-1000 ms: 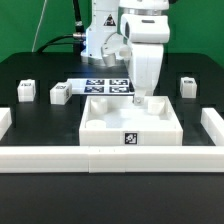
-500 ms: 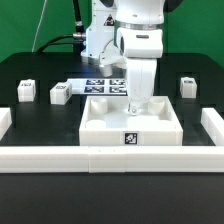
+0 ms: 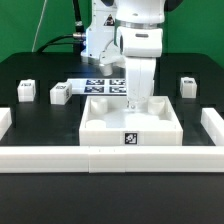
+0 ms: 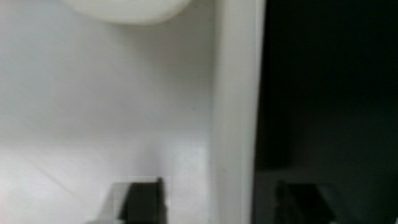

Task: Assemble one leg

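Note:
Three legs, small white blocks with marker tags, stand on the black table: two at the exterior view's left (image 3: 27, 90) (image 3: 60, 94) and one at its right (image 3: 187, 86). My gripper (image 3: 134, 108) holds none of them. It points straight down over the back wall of the large white square tray (image 3: 105, 127). In the wrist view the gripper (image 4: 222, 192) is open, and the tray's wall (image 4: 237, 110) runs between the two dark fingers (image 4: 143, 198), apart from both. One finger is over the tray's white floor, the other over the black table.
The marker board (image 3: 100, 86) lies behind the tray, at the robot's base. Long white border rails run along the front (image 3: 110, 158) and stand at the left (image 3: 5, 122) and right (image 3: 213, 125). A pale round shape (image 4: 134, 8) shows on the tray floor.
The arm has shifted to the exterior view's left and a little lower over the tray's back wall during the first half second. Since then it has hardly moved.

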Robot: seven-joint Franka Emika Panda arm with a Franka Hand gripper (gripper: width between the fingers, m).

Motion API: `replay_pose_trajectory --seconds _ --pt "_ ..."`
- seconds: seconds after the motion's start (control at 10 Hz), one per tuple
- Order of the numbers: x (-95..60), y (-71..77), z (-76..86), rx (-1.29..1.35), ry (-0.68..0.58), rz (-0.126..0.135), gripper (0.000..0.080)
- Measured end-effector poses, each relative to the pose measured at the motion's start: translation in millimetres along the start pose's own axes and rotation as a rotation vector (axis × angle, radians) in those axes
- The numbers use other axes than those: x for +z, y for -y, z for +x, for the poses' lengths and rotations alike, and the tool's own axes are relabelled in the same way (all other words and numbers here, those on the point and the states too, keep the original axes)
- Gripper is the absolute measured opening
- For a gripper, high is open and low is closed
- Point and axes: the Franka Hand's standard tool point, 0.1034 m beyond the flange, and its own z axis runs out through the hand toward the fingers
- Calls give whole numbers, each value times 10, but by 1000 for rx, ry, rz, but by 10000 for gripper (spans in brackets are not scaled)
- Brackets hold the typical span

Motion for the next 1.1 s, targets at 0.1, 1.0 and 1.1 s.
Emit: replay_pose_trajectory --seconds 0.1,1.0,1.1 --pt "1 1 0 0 0 0 123" --pt "-19 -82 191 -18 -9 -20 58" --pt "-21 -147 297 -35 -16 -33 59"
